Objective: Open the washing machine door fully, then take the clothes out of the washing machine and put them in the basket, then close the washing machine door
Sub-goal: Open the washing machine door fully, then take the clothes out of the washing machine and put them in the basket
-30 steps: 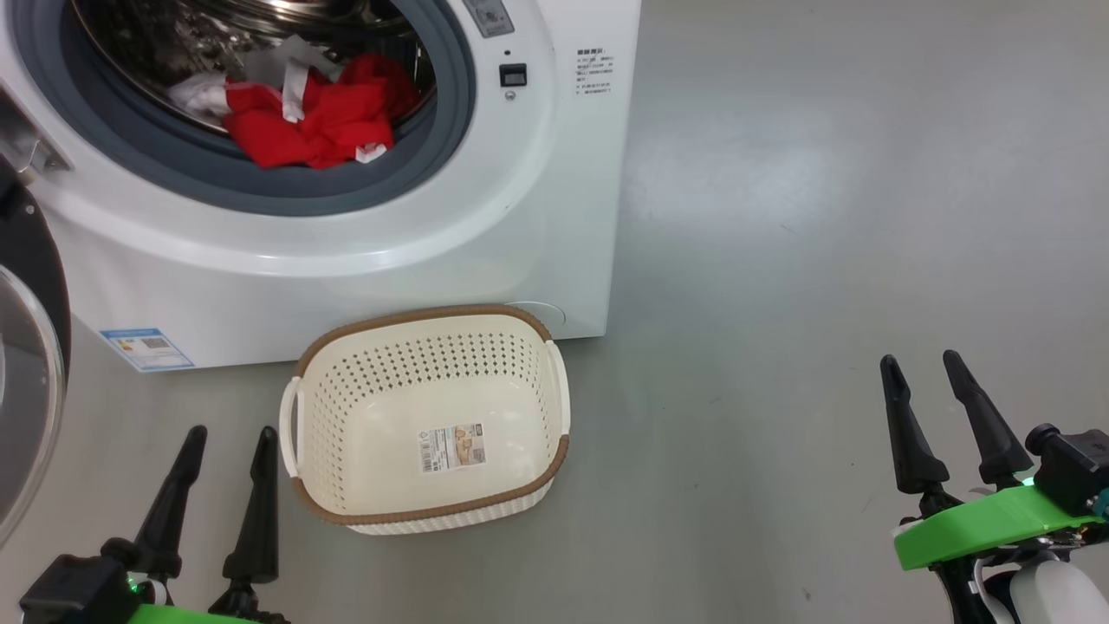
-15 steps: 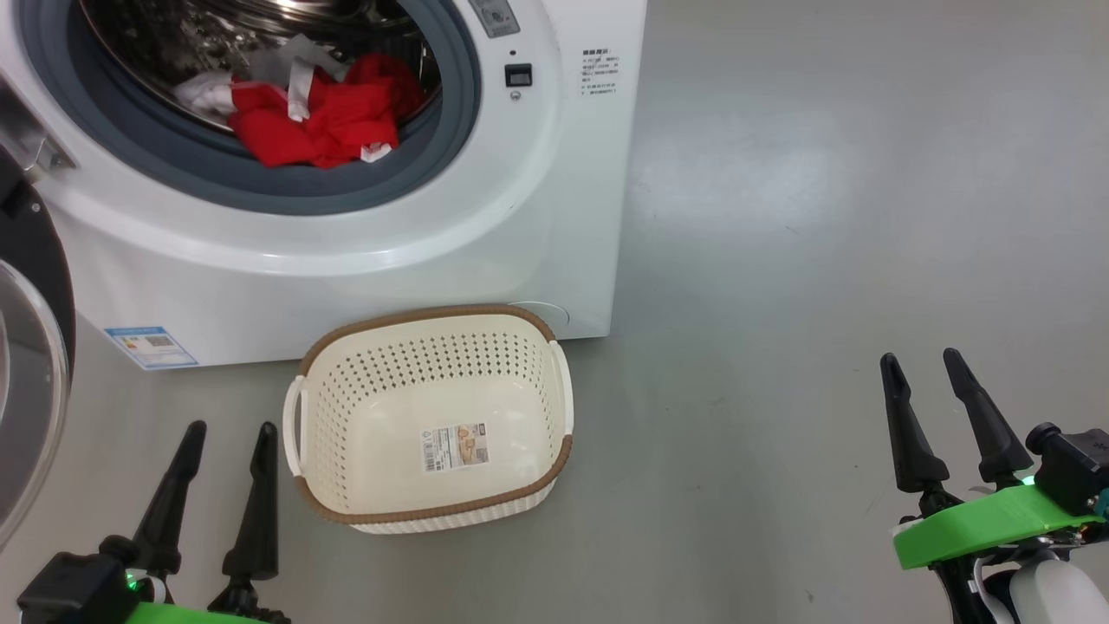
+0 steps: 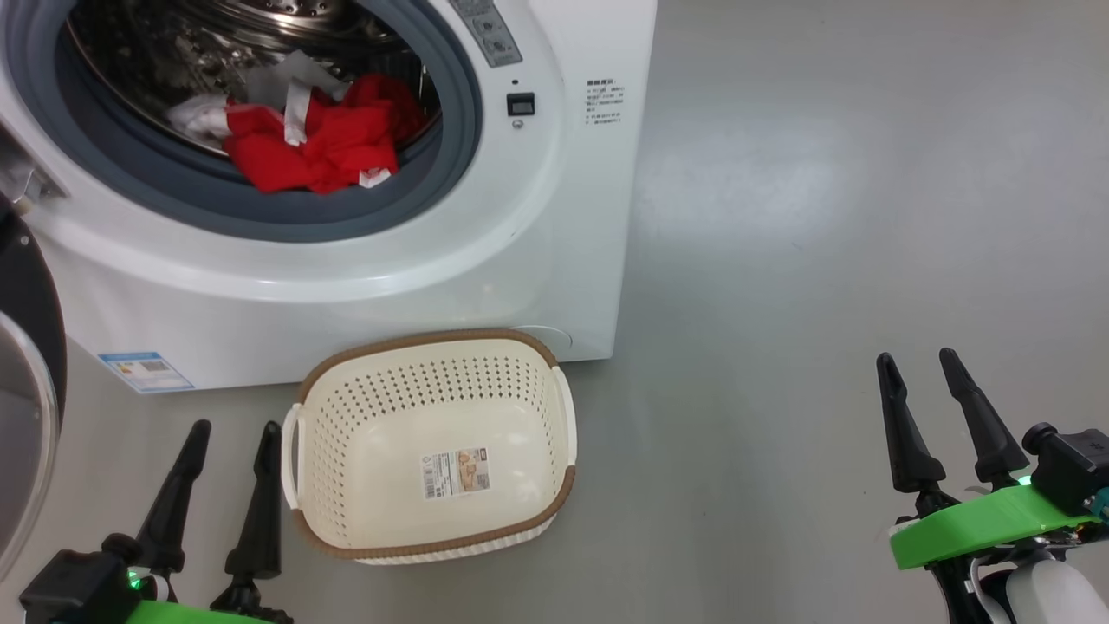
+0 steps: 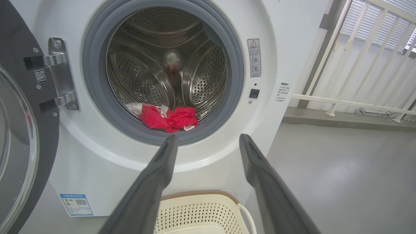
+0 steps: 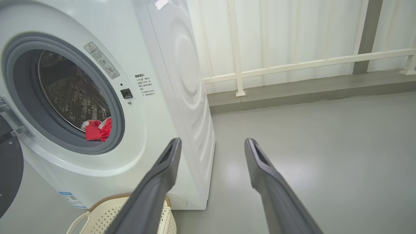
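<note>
The clothes (image 3: 316,143), a bright red heap with white parts and small white tags, lie at the front lip of the steel drum (image 4: 169,65), resting against the grey rubber ring (image 3: 260,208) of the washing machine (image 3: 364,286). Whether the white piece at the heap's left is a separate garment is hard to tell. The washing machine door (image 4: 19,136) stands swung wide on its hinge at the machine's left, showing its black rim and clear glass bowl. The basket (image 3: 372,407) sits on the grey floor (image 3: 780,260) close against the machine's front, near its lower right corner, with a sticker (image 3: 455,472) on its bottom. The left claw (image 3: 236,426) hangs just beside the basket's left handle, released, its fingers spread with nothing between them. The right claw (image 3: 915,355) hovers over bare floor well to the right of the basket, likewise released and gripping nothing. A pale railing (image 5: 292,63) runs behind the machine
</note>
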`<state>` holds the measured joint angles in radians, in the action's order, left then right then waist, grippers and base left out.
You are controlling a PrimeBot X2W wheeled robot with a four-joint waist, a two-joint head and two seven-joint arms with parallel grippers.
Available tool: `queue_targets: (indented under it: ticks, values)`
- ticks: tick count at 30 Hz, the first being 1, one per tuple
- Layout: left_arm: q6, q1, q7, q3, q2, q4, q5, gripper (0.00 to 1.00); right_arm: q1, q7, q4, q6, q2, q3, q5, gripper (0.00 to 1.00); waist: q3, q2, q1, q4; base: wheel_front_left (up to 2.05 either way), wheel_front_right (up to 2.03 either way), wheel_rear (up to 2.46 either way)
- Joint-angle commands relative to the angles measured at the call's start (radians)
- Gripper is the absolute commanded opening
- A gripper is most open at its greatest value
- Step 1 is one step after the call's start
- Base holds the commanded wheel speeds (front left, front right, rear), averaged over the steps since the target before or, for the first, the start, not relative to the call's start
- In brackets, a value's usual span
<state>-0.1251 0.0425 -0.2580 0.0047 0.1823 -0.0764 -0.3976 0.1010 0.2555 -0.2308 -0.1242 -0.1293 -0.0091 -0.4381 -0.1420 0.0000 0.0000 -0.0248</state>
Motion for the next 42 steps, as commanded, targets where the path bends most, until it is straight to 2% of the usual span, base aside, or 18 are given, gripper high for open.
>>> queue_targets:
  ticks: [1,17,42]
  values:
    - [-0.006,0.04,-0.004,0.032,0.029,0.021,-0.007,1.0,0.003,0.006,0.025,-0.007,-0.011,0.028,0.003,1.0,0.0,0.0,0.0,0.001,0.87,-0.87,0.0]
    - [-0.006,0.058,-0.004,0.042,0.023,-0.001,0.003,1.0,0.006,0.006,0.022,-0.007,-0.013,0.033,0.001,1.0,-0.002,0.0,0.0,0.007,0.77,-0.77,0.0]
    - [-0.006,0.068,-0.004,0.04,0.024,-0.034,0.003,1.0,0.014,0.006,0.025,-0.007,-0.009,0.031,0.004,1.0,-0.024,0.0,0.0,0.014,0.01,-0.01,0.0]
